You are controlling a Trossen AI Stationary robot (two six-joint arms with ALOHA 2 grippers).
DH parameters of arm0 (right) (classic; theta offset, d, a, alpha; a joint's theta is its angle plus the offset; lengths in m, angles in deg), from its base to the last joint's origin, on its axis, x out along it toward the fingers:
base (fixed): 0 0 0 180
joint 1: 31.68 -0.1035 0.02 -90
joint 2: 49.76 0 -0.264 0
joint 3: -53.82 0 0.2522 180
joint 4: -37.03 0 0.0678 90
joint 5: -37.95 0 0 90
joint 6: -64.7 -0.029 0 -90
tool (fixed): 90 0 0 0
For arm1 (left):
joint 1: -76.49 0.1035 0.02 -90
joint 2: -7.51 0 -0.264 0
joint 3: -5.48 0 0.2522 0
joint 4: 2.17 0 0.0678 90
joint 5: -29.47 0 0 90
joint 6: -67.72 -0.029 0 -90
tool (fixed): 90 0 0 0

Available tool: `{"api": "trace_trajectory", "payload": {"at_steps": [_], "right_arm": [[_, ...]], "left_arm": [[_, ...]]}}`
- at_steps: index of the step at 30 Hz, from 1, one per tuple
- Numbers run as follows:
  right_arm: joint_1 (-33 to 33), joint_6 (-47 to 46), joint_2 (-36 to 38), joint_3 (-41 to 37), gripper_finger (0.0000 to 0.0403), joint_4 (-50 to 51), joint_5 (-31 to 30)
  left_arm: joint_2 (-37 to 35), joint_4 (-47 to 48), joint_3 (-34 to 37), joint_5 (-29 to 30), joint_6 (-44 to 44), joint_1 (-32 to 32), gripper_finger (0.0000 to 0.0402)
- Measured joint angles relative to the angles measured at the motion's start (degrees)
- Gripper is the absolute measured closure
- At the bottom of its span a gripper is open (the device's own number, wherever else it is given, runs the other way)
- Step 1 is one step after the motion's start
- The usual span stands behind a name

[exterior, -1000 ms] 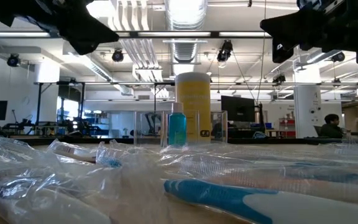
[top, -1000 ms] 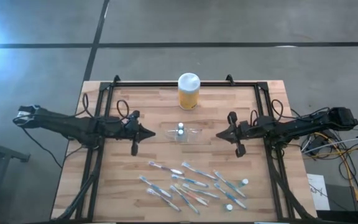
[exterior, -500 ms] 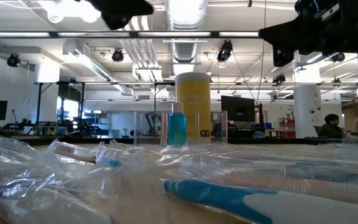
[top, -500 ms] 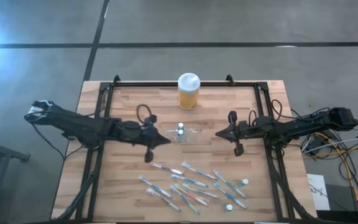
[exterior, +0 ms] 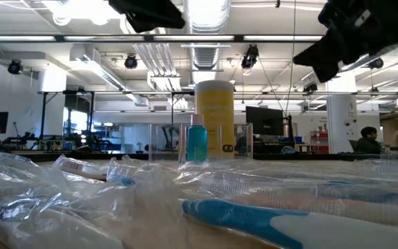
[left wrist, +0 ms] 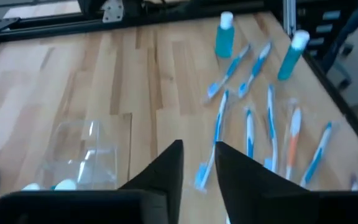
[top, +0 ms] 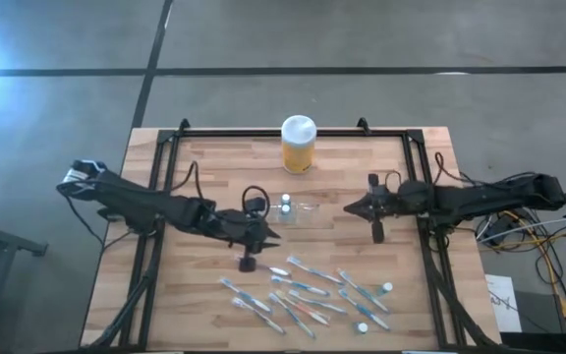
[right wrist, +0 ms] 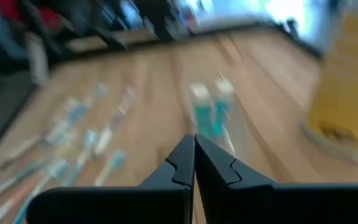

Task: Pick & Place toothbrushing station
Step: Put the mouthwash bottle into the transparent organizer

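Over the wooden counter (top: 204, 167), the left arm has swung inward and forward since a second ago: its left pincer (top: 271, 237), then level with the holder and well to its left, now hangs just beside the holder's near left corner, above the top of the scattered toothbrushes (top: 303, 290). The fingers (left wrist: 166, 168), pressed together a second ago, now stand slightly parted with a narrow gap between them, and they hold nothing. In the left wrist view the gap points at a blue toothbrush (left wrist: 213, 140) lying flat on the boards.

The right pincer (top: 350, 208) has barely shifted, though the arm behind it has straightened a little. It hovers to the right of the holder, apart from it, its fingers (right wrist: 194, 163) closed tip to tip and empty.

The holder (top: 291, 209) (clear plastic, two small white-capped tubes standing in it) has not moved. It stands mid-counter, between the two pincers, nearer the left one and touched by neither. A yellow jar (top: 298, 146) with a white lid stands behind it at the far edge. The toothbrushes lie loose and two more capped tubes (left wrist: 224, 36) stand upright on the near half of the counter, where they were before. In the low view a blue tube (exterior: 197, 142) shows in front of the jar.
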Motion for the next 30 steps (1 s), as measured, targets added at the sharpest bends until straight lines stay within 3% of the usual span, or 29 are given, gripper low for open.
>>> {"api": "trace_trajectory", "payload": {"at_steps": [4,8,11,15,22,30], "right_arm": [[-3.6,-6.1,-2.9,11.9,0.0394,24.0,-5.1],[-9.4,-14.1,-8.7,24.7,0.0394,47.6,-8.5],[-14.4,-19.1,-14.1,33.1,0.0394,65.4,-9.6],[-20.2,-24.2,-19.8,41.2,0.0394,80.9,-8.0],[-26.6,-27.0,-24.8,48.4,0.0385,85.1,-4.1],[-35.5,-28.7,-29.3,48.0,0.03,81.4,-2.5]], "left_arm": [[-3.5,1.3,2.6,0.2,-1.4,-0.7,0.0276],[-8.4,1.4,7.0,0.5,-0.2,-1.0,0.0282],[-12.6,0.6,11.7,0.8,0.8,-1.2,0.0312],[-17.8,-2.1,18.7,0.6,2.6,-1.3,0.0381],[-24.3,-10.2,28.0,0.4,3.4,-1.3,0.0387],[-26.3,-15.7,31.6,0.2,4.3,-1.3,0.0385]]}}
